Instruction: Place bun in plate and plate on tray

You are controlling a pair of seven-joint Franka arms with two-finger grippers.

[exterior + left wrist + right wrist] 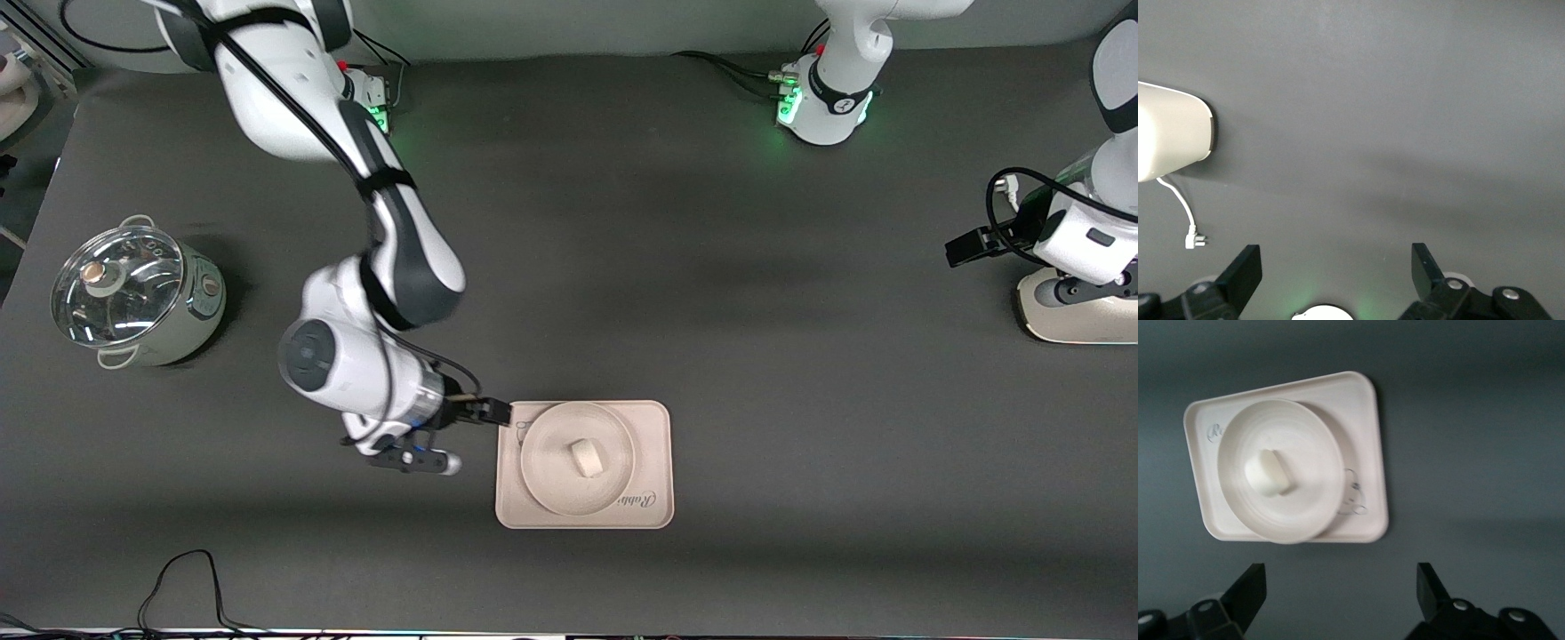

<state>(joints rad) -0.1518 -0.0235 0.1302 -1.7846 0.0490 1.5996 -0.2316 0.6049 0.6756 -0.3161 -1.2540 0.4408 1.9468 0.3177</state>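
The small white bun [587,458] [1269,472] lies in the middle of the round cream plate [542,444] [1231,453]. The plate rests on the cream-pink rectangular tray [653,427] [1358,400], whose word "Rabbit" shows at one corner. My right gripper [413,449] [1341,587] hangs open and empty over bare table beside the tray, on the side toward the right arm's end. My left gripper [1089,286] [1337,267] waits open and empty at the left arm's end of the table.
A pale green pot with a glass lid [133,293] stands toward the right arm's end. A white appliance [1080,324] [1168,140] with a loose plug [1193,240] sits by the left gripper. A black cable [187,578] lies at the table's near edge.
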